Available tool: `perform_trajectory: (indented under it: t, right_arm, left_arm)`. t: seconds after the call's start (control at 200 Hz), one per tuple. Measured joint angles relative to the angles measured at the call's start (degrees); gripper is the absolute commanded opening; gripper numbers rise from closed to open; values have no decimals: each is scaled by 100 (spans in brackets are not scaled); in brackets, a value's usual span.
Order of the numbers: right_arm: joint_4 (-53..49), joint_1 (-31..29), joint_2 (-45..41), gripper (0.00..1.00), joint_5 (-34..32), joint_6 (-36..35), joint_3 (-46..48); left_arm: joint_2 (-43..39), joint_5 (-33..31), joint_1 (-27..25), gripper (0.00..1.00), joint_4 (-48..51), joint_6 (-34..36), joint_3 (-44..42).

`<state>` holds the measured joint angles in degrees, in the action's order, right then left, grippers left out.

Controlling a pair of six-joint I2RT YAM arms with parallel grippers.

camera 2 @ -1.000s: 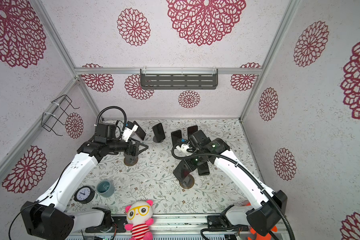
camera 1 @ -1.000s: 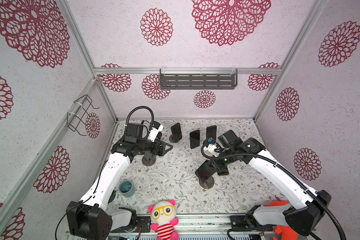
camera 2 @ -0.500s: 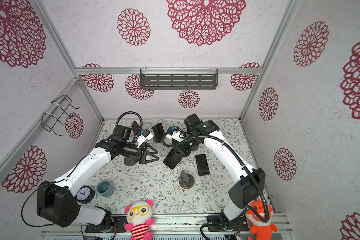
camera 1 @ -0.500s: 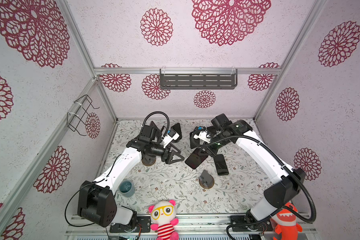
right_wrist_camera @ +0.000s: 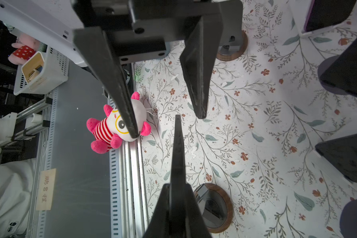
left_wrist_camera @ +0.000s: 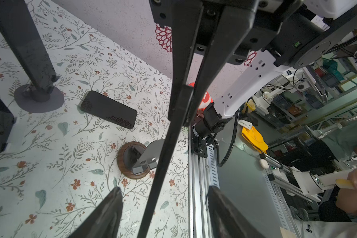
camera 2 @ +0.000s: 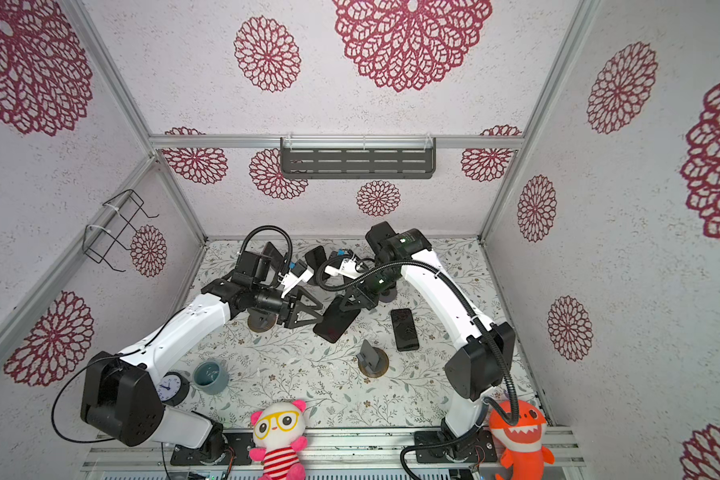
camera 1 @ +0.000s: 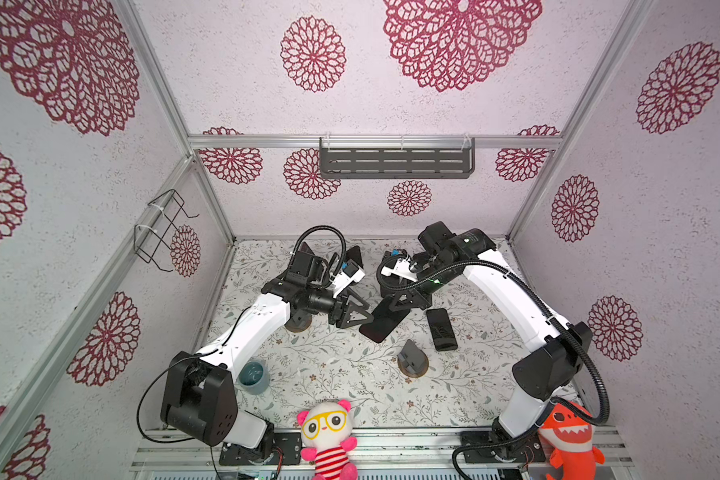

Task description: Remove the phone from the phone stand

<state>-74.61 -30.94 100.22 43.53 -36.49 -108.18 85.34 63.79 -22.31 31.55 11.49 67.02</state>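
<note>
In both top views a black phone (camera 1: 381, 324) (camera 2: 333, 326) hangs tilted in the air above the table, with my right gripper (camera 1: 404, 305) (camera 2: 356, 305) shut on its upper end. The right wrist view shows the phone (right_wrist_camera: 177, 154) edge-on between that gripper's (right_wrist_camera: 176, 206) pressed fingers. My left gripper (camera 1: 368, 318) (left_wrist_camera: 165, 191) is open, its fingers (left_wrist_camera: 111, 214) straddling the phone's (left_wrist_camera: 173, 123) lower end with a gap on each side. The phone stand (camera 1: 412, 361) (left_wrist_camera: 140, 158) with the wooden base stands empty below.
A second black phone (camera 1: 441, 329) lies flat beside the empty stand. More stands with phones (camera 1: 354, 257) line the back. A teal cup (camera 1: 252, 374), a clock (camera 2: 169, 386), a pink plush (camera 1: 329, 432) and an orange shark (camera 1: 570, 432) sit along the front.
The right gripper lifted the phone off the wooden-base stand and carried it back and left. The left arm swung right to meet it, and its jaws narrowed around the phone's lower end.
</note>
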Motion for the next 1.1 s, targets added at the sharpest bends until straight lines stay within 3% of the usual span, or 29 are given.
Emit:
perform_trajectory:
  t: [0.335, 0.49, 0.56, 0.696, 0.761, 0.851, 0.896, 0.976, 1.101]
  right_arm:
    - [-39, 0, 247, 2, 289, -155, -251]
    - [-90, -7, 286, 5, 341, -199, -260]
    - [-92, -4, 295, 7, 350, -262, -264]
    - [-162, 33, 315, 15, 426, -323, -273]
    - [-153, 31, 332, 25, 422, -326, -273]
    - [-63, 33, 374, 54, 439, -286, -306]
    - [-42, 55, 380, 62, 463, -225, -323]
    - [22, 94, 380, 69, 468, -175, -348]
    - [455, 358, 280, 71, 328, 319, -160]
  left_arm:
    - [20, -33, -111, 26, -195, -42, -153]
    - [20, -96, -114, 15, -234, -39, -179]
    - [17, -9, -133, 0, -249, 70, -184]
    - [15, 20, -160, 0, -339, 131, -214]
    - [9, 11, -162, 0, -348, 90, -234]
    - [7, -129, -173, 0, -345, -11, -245]
    - [7, -199, -177, 0, -345, -61, -262]
    - [7, -306, -177, 0, -358, -116, -304]
    - [7, -446, -177, 0, -470, -293, -354]
